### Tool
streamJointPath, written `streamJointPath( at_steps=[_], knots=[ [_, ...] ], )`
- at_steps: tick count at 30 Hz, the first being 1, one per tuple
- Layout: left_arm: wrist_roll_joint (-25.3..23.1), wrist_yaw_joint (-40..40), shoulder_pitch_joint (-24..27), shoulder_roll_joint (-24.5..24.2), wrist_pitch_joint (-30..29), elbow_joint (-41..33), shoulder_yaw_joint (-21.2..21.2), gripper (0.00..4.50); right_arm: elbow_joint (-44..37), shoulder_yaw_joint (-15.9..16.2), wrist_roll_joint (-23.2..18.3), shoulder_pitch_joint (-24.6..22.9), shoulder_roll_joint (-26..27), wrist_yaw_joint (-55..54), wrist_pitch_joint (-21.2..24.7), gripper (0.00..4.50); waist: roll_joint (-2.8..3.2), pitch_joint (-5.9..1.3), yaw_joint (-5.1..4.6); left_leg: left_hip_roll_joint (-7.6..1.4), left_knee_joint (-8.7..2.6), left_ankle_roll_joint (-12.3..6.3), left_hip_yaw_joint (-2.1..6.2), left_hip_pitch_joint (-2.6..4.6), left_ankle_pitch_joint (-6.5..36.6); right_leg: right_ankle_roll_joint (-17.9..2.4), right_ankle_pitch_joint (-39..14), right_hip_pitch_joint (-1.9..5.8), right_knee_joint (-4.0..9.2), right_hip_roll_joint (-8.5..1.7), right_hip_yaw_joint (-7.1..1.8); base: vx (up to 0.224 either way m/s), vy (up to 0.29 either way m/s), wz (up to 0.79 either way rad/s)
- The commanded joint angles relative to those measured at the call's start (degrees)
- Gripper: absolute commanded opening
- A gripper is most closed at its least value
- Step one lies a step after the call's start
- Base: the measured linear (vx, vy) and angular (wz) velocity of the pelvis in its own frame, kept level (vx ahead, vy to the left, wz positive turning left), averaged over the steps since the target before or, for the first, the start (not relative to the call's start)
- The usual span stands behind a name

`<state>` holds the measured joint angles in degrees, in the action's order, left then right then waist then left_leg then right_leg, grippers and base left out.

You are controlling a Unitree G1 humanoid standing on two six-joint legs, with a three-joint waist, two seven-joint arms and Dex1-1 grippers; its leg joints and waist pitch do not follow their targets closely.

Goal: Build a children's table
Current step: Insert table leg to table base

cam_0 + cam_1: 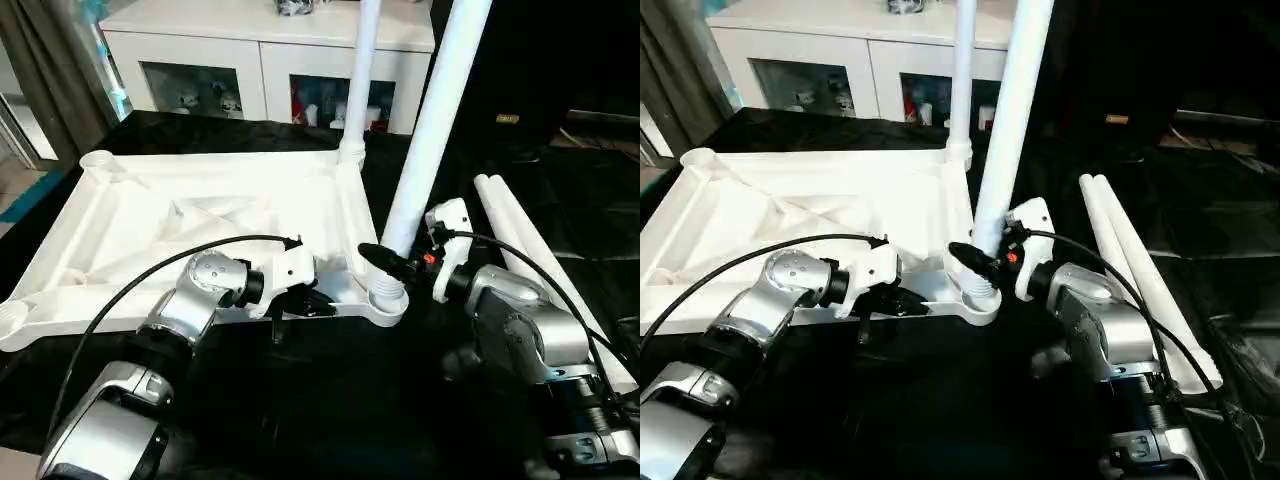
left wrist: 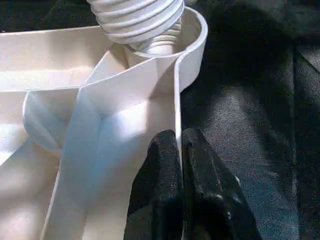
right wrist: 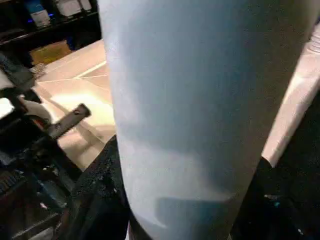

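Upside down on the black-sheeted desk (image 1: 300,400): the white tabletop (image 1: 190,225) of the children's table, ribbed underside up, round sockets at its corners. Upright in the far corner socket on the robot's right, one white tube leg (image 1: 362,70); leaning in the near corner socket (image 1: 388,300) on that side, a second leg (image 1: 435,120), its ribbed end resting in the cup, seemingly not fully seated. Closed right beside that second leg just above the socket, the right gripper (image 1: 395,262), black fingers together by the tube, which looms close and pale in the right wrist view. Pinched shut on the tabletop's thin near rim, the left gripper (image 2: 180,165), one black finger (image 2: 160,175) inside the wall and the other outside, near the same corner socket. Lying flat on the black sheet to the robot's right, well apart from the tabletop: two further legs (image 1: 540,260), side by side and touching. Behind the desk, a white cabinet (image 1: 250,60) with glass doors and small items on its shelves. At far left, a grey curtain (image 1: 50,80).
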<state>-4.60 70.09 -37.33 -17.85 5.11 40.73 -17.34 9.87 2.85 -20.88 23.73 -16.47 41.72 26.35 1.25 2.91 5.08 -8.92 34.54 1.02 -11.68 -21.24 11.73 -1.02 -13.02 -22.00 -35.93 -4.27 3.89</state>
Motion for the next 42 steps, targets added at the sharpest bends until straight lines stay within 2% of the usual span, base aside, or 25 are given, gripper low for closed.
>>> streamJointPath(
  at_steps=[1, 3, 4, 5, 7, 8, 9, 10, 11, 12, 14, 19, 20, 26, 31, 38, 39, 42],
  knots=[
    [0.1, 2.2, -1.0, -0.3, -0.4, -1.6, -1.5, 0.0, -2.2, 1.2, -0.1, -0.7, -0.6, 0.9, 0.0, 1.94, -0.48, -3.84, -0.08, -5.03, -3.83, -3.58, 2.31, 0.87, 3.3, -15.2, 4.7, 2.67, 3.3, -5.74, -3.51, 0.0, 0.0, 0.0],
    [0.1, 2.3, -0.9, -0.6, -0.4, -1.7, -1.4, 0.0, -2.3, 1.1, 0.0, -1.3, -0.5, 1.0, 0.0, 1.94, -0.57, -3.78, 0.03, -5.04, -3.84, -3.74, 2.32, 0.79, 3.3, -15.4, 4.3, 2.69, 3.35, -5.85, -3.51, 0.0, 0.0, 0.0],
    [0.1, 2.3, -0.8, -0.9, -0.4, -2.1, -1.3, 0.0, -2.7, 1.1, -0.1, -1.6, -0.4, 0.9, 0.2, 1.94, -0.98, -3.74, 0.14, -5.12, -3.84, -3.87, 2.32, 0.79, 3.6, -15.3, 3.1, 2.7, 3.38, -6.0, -3.55, 0.0, 0.0, 0.0],
    [0.3, 2.8, -0.3, -1.4, -0.3, -2.8, -1.3, 0.0, -3.0, 1.4, -0.1, -2.2, -0.5, 1.3, 0.4, 1.94, -1.12, -3.75, 0.15, -5.13, -3.86, -3.89, 2.29, 0.8, 3.6, -15.1, 2.6, 2.68, 3.45, -5.97, -3.54, 0.0, 0.0, 0.0],
    [0.7, 3.5, 0.6, -2.2, 0.0, -3.7, -1.2, 0.0, -3.3, 2.1, 0.1, -3.1, -0.4, 1.6, 0.4, 1.94, -0.62, -3.65, 0.07, -5.21, -3.94, -3.38, 2.36, 0.84, 4.0, -14.9, 1.5, 2.52, 3.52, -5.89, -3.52, 0.0, 0.0, 0.0],
    [0.9, 3.5, 1.2, -2.4, -0.4, -4.0, -1.1, 0.0, -3.3, 2.3, 0.3, -3.6, -0.4, 1.5, 0.5, 1.94, -0.34, -3.51, -0.18, -5.32, -4.18, -2.54, 2.46, 0.89, 5.0, -14.9, 1.6, 2.47, 3.6, -5.69, -3.48, 0.0, 0.0, 0.0],
    [0.9, 3.6, 1.7, -2.5, -0.6, -4.5, -1.1, 0.0, -3.9, 2.1, -0.1, -4.2, -0.5, 1.5, 1.1, 1.94, -0.69, -3.57, -0.1, -5.32, -4.17, -2.35, 2.49, 0.96, 5.2, -15.1, 2.1, 2.59, 3.45, -5.84, -3.53, 0.0, 0.0, 0.0],
    [1.0, 3.7, 1.9, -2.6, -0.9, -4.7, -1.1, 0.0, -4.2, 2.0, -0.2, -4.4, -0.6, 1.5, 1.4, 1.94, -0.47, -3.54, -0.08, -5.23, -4.14, -2.29, 2.47, 0.95, 5.3, -15.3, 2.2, 2.55, 3.48, -5.84, -3.55, 0.0, 0.0, 0.0],
    [1.2, 3.8, 2.1, -2.6, -1.5, -5.0, -0.9, 0.0, -4.8, 1.8, -0.6, -4.6, -0.7, 1.5, 2.0, 1.94, -0.55, -3.52, -0.16, -5.17, -4.13, -2.26, 2.37, 0.97, 5.3, -15.3, 2.3, 2.56, 3.55, -5.78, -3.58, 0.0, 0.0, 0.0],
    [1.2, 4.0, 2.3, -2.8, -1.3, -5.0, -0.8, 0.0, -5.1, 1.9, -0.4, -4.8, -0.8, 1.4, 2.0, 1.94, 0.03, -3.49, -0.05, -5.12, -4.08, -2.05, 2.46, 0.94, 5.3, -15.3, 1.9, 2.56, 3.56, -5.87, -3.61, 0.0, 0.0, 0.0],
    [1.3, 4.3, 2.3, -3.2, -1.0, -4.8, -0.8, 0.0, -5.4, 2.1, -0.1, -4.9, -1.0, 1.2, 1.9, 1.94, -0.33, -3.51, -0.19, -5.13, -4.13, -1.61, 2.44, 0.98, 5.8, -15.3, 1.8, 2.63, 3.62, -5.79, -3.6, 0.0, 0.0, 0.0],
    [1.0, 4.0, 1.9, -3.6, -0.6, -3.8, -1.1, 0.0, -5.7, 2.1, 0.0, -5.0, -1.1, 1.0, 2.0, 1.94, -0.32, -3.61, -0.33, -5.06, -4.04, -1.75, 2.42, 0.95, 5.1, -15.6, 3.6, 2.72, 3.42, -5.72, -3.57, 0.0, 0.0, 0.0],
    [1.1, 3.8, 1.5, -3.5, -0.9, -3.4, -0.9, 0.0, -6.5, 2.2, -0.3, -4.9, -1.6, 1.6, 2.8, 1.94, -0.12, -3.57, -0.34, -5.08, -4.05, -1.78, 2.44, 1.0, 5.2, -15.7, 3.7, 2.7, 3.44, -5.64, -3.56, 0.0, 0.0, 0.0],
    [0.7, 3.4, 1.1, -3.3, -0.4, -2.5, -1.2, 0.0, -6.9, 2.5, -0.3, -4.9, -2.7, 2.5, 4.0, 1.94, -0.27, -3.61, -0.29, -5.07, -3.96, -2.02, 2.44, 0.91, 5.1, -15.9, 4.0, 2.82, 3.38, -5.67, -3.53, 0.0, 0.0, 0.0],
    [0.8, 3.5, 0.7, -3.0, -0.5, -2.2, -1.3, 0.0, -7.1, 2.9, -0.1, -5.0, -2.9, 2.6, 4.2, 1.94, -0.11, -3.67, -0.25, -5.11, -3.9, -2.12, 2.45, 0.97, 4.6, -16.0, 5.1, 2.77, 3.26, -5.64, -3.52, 0.0, 0.0, 0.0],
    [0.7, 4.1, -0.3, -2.8, -0.2, -1.2, -1.5, 0.0, -1.8, 2.8, 0.5, -2.9, -1.6, 2.8, 2.7, 1.94, 0.17, -3.63, -0.27, -5.06, -3.99, -0.9, 2.5, 0.98, 6.4, -16.3, 3.4, 2.86, 3.45, -5.65, -3.51, 0.0, 0.0, 0.0],
    [0.7, 4.2, -0.3, -2.9, -0.1, -1.2, -1.6, 0.0, -1.2, 2.8, 0.7, -2.9, -1.6, 2.9, 2.4, 1.94, 0.42, -3.66, -0.21, -5.05, -3.94, -0.8, 2.52, 1.05, 6.4, -16.3, 3.6, 2.84, 3.44, -5.7, -3.5, 0.0, 0.0, 0.0],
    [0.6, 4.3, -0.5, -2.9, 0.0, -1.0, -1.7, 0.0, 0.8, 2.6, 0.7, -2.4, -1.6, 3.1, 2.1, 1.94, 0.41, -3.63, -0.3, -5.06, -3.97, -0.78, 2.52, 0.99, 6.7, -16.5, 3.6, 2.93, 3.49, -5.67, -3.47, 0.0, 0.0, 0.0]
  ],
)
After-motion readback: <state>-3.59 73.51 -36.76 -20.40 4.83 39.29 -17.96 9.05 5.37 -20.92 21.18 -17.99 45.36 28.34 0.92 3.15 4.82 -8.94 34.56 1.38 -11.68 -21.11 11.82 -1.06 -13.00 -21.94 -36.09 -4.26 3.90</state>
